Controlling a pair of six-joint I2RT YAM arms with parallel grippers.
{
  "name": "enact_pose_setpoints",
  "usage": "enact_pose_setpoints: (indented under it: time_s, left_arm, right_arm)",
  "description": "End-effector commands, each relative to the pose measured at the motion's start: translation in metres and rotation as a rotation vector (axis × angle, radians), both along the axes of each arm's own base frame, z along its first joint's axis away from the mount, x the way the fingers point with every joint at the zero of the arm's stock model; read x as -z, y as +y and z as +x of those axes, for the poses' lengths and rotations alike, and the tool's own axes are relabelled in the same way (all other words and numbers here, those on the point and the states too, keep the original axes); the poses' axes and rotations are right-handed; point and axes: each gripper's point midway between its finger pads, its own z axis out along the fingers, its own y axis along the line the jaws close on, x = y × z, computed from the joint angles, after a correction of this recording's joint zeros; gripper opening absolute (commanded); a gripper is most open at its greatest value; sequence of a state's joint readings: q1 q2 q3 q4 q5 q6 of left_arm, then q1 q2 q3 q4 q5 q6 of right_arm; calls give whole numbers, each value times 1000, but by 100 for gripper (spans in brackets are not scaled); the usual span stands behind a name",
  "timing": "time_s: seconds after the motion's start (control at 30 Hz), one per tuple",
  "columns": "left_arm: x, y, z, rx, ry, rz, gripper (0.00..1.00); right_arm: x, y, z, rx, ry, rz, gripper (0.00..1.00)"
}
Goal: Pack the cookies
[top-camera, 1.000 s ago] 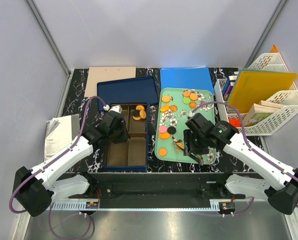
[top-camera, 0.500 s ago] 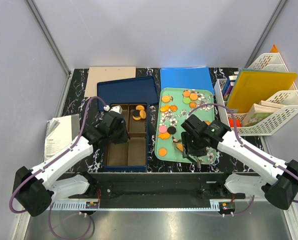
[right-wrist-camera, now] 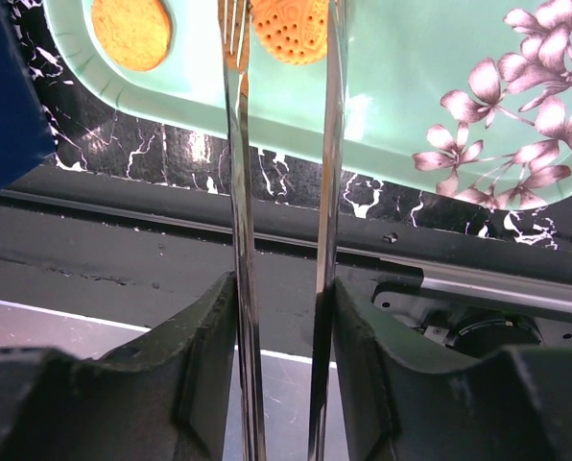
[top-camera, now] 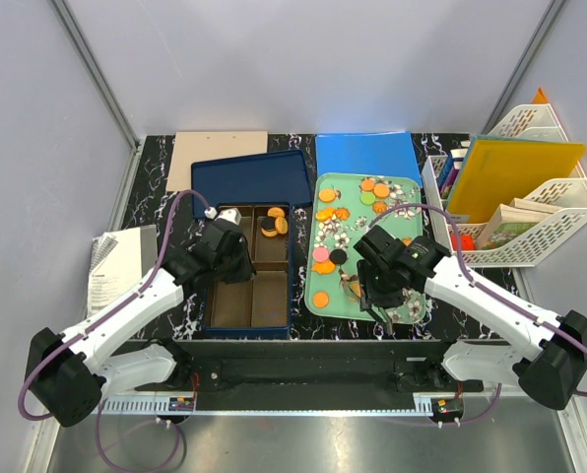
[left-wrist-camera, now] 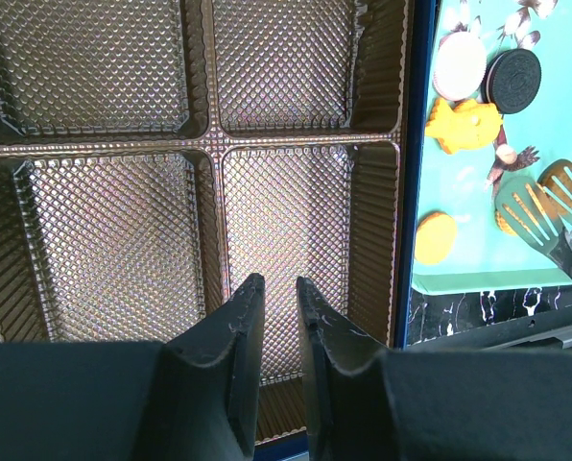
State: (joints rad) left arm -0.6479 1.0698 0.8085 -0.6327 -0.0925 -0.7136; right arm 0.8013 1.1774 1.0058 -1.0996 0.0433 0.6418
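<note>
Clamping 1 tongs (right-wrist-camera: 239, 192) in R gripper (right-wrist-camera: 279, 296), L gripper (left-wrist-camera: 278, 288) narrow, empty; maybe 3 cookies (top-camera: 273, 223) boxed

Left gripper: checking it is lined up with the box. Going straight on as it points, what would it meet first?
Probably the bare floor of an empty compartment in the brown embossed plastic insert, straight ahead of the left gripper; nothing shows between them, though depth is hard to judge.

Cookies (top-camera: 327, 195) on tray (top-camera: 351, 193); few in box (top-camera: 271, 296), left of tray.
</note>
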Motion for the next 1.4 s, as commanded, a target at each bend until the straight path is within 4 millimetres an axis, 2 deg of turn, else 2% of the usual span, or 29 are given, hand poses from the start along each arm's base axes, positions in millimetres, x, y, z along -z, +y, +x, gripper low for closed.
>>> enact_pose_setpoints:
  time_s: [0.0, 0.17, 0.37, 0.5, 0.57, 0.6, 0.63, 0.67, 0.7, 0.73, 0.77, 0.8, 0.83, 0.87, 0.9, 0.93, 0.97, 1.0, 1.03, 1.07, 1.1, 1.13, 1.17, 1.2, 1.23, 1.37]
  left_arm:
    - [-9, -5, 5, 12, -43, -30, 23]
    - [-8, -5, 5, 4, -38, -35, 23]
    - [-12, -3, 5, -3, -54, -40, 23]
    - [-20, 0, 7, -19, -80, -44, 23]
    - [-26, 4, 6, -30, -95, -40, 23]
    - [-30, 5, 7, -35, -107, -41, 23]
    - [-34, 7, 8, -40, -119, -43, 23]
    - [-36, 10, 7, -49, -128, -37, 23]
    - [-38, 12, 8, -52, -136, -33, 23]
    - [-42, 14, 8, -58, -150, -39, 23]
    - [-42, 17, 7, -67, -153, -29, 23]
    - [-42, 19, 5, -72, -153, -27, 23]
    - [-44, 20, 5, -75, -162, -30, 23]
    - [-42, 22, 3, -77, -158, -23, 23]
    - [-41, 24, 1, -81, -156, -24, 23]
    - [-40, 25, 0, -84, -154, -21, 23]
    - [-38, 26, -1, -85, -150, -16, 23]
    - [-40, 28, -2, -87, -155, -17, 23]
    - [-39, 29, -2, -92, -154, -12, 23]
    - [-38, 31, -3, -95, -154, -5, 23]
    - [-39, 33, -3, -97, -159, -4, 24]
    - [-39, 34, -3, -100, -161, 2, 24]
    - [-38, 35, -4, -99, -160, 9, 24]
    - [-39, 36, -4, -102, -163, 8, 24]
    - [-39, 38, -4, -105, -164, 14, 24]
    - [-38, 41, -4, -106, -166, 35, 24]
  right_arm:
    - [-20, -1, 1, 8, -46, 14, 45]
    - [-28, -4, 2, 19, -70, 24, 40]
    - [-64, 4, 24, 14, -172, 43, 39]
    - [-91, 17, 43, -17, -242, 72, 39]
    - [-94, 25, 51, -33, -253, 68, 39]
    - [-104, 33, 59, -47, -283, 88, 39]
    - [-102, 41, 65, -62, -276, 86, 39]
    - [-113, 51, 74, -72, -308, 115, 39]
    - [-116, 58, 81, -92, -319, 122, 38]
    - [-110, 70, 87, -110, -299, 121, 38]
    - [-126, 85, 99, -129, -338, 169, 38]
    - [-129, 96, 104, -145, -340, 188, 38]
    - [-120, 111, 112, -163, -315, 190, 38]
    - [-135, 124, 122, -188, -349, 227, 38]
    - [-122, 138, 131, -206, -319, 219, 38]
    - [-121, 146, 137, -218, -319, 220, 38]
    - [-135, 156, 145, -238, -353, 247, 38]
    - [-133, 162, 152, -248, -355, 244, 38]
    - [-120, 173, 156, -272, -323, 240, 38]
    - [-127, 179, 162, -292, -344, 246, 38]
    - [-123, 182, 168, -299, -344, 233, 38]
    - [-109, 186, 174, -307, -325, 205, 46]
    - [-108, 187, 178, -312, -328, 192, 50]
    - [-99, 189, 183, -311, -312, 174, 53]
    - [-98, 189, 186, -309, -312, 171, 60]
    - [-107, 187, 196, -285, -345, 169, 67]
